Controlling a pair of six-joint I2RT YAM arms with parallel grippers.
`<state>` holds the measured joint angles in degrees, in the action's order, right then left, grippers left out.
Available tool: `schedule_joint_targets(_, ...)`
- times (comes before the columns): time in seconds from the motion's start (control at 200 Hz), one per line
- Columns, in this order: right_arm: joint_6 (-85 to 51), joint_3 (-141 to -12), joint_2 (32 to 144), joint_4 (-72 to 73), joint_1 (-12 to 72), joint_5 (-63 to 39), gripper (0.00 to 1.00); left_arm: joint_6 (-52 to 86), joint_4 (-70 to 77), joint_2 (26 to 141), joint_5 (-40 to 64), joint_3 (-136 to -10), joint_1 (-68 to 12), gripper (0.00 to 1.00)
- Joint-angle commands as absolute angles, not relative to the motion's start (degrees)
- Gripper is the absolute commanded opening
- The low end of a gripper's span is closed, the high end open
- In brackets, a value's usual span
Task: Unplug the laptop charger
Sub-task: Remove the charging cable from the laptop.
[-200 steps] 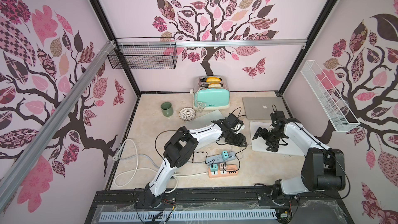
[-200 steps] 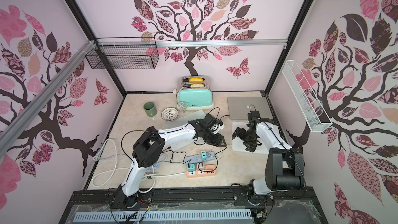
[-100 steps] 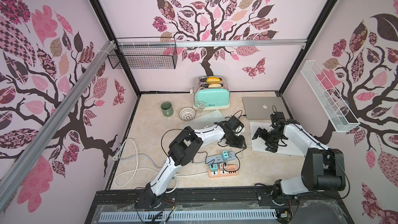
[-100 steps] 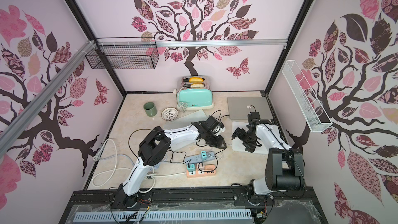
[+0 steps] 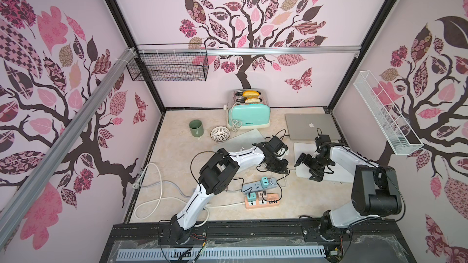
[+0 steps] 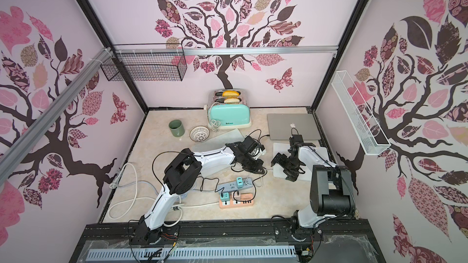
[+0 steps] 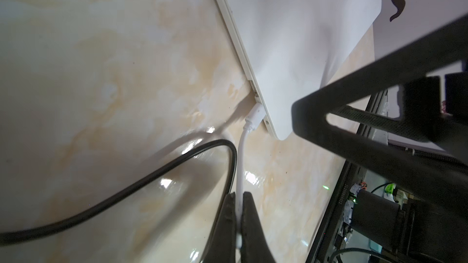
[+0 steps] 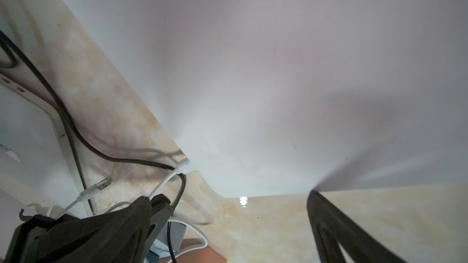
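Overhead, in both top views, I see the left gripper (image 5: 281, 169) low beside the white laptop (image 5: 302, 146) and the right gripper (image 5: 306, 170) spread wide over its lid.
Left wrist: fingers (image 7: 249, 223) pinching the charger cable (image 7: 240, 163); plug (image 7: 255, 115) seated in the laptop's edge.
Right wrist: fingers open near the plug.

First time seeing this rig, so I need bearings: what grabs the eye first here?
The left claw, pinched shut on the white charger cable whose plug sits in the edge of the white laptop. The right claw hangs open over that laptop, and a mint toaster with bread stands at the back wall.
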<state>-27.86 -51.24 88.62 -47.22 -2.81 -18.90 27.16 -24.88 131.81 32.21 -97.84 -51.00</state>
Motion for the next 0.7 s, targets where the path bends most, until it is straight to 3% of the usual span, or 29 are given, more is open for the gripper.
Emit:
schedule_joint_targets(0.0,-28.5,-50.6,89.7,-45.0,-2.8,-19.5,0.98,27.1,-24.1,128.7,33.3,-95.1,-49.8,0.00)
schedule_joint_targets(0.45,-28.5,-52.7,90.3,-45.4,-2.7,-18.8,0.97,26.5,-23.5,125.2,33.4,-90.5,-46.1,0.00)
schedule_joint_targets(0.585,-26.2,-56.6,86.8,-49.4,-1.7,-17.1,0.97,26.6,-23.5,124.7,34.8,-91.9,-46.1,0.25)
schedule_joint_targets(0.695,-23.4,-60.8,83.9,-53.4,1.8,-15.1,0.97,25.8,-24.7,121.8,34.7,-92.6,-45.7,0.29)
